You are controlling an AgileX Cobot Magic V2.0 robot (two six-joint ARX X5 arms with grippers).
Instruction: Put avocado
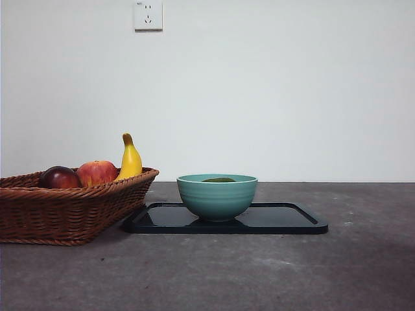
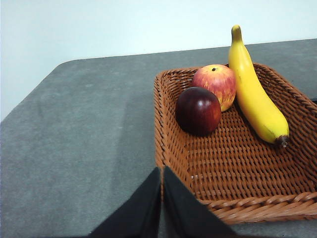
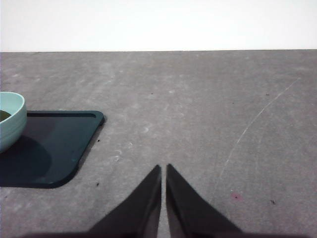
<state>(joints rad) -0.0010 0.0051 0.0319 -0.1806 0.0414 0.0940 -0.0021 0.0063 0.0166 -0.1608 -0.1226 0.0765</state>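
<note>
The avocado [image 1: 218, 179] shows only as a dark-green top just above the rim of the teal bowl [image 1: 217, 196]; it lies inside the bowl. That bowl stands on a black tray [image 1: 285, 219] in the middle of the table. In the right wrist view the bowl's edge [image 3: 10, 121] and the tray corner [image 3: 59, 144] lie off to one side. My right gripper [image 3: 163, 168] is shut over bare table, well away from the tray. My left gripper [image 2: 162, 171] is shut and hovers at the near rim of the wicker basket [image 2: 237, 163]. Neither arm appears in the front view.
The wicker basket [image 1: 65, 207] at the left holds a dark red fruit [image 1: 59, 177], a red apple [image 1: 97, 172] and a banana [image 1: 130, 159]. It stands close beside the tray's left end. A wall with a socket [image 1: 148, 14] closes the back.
</note>
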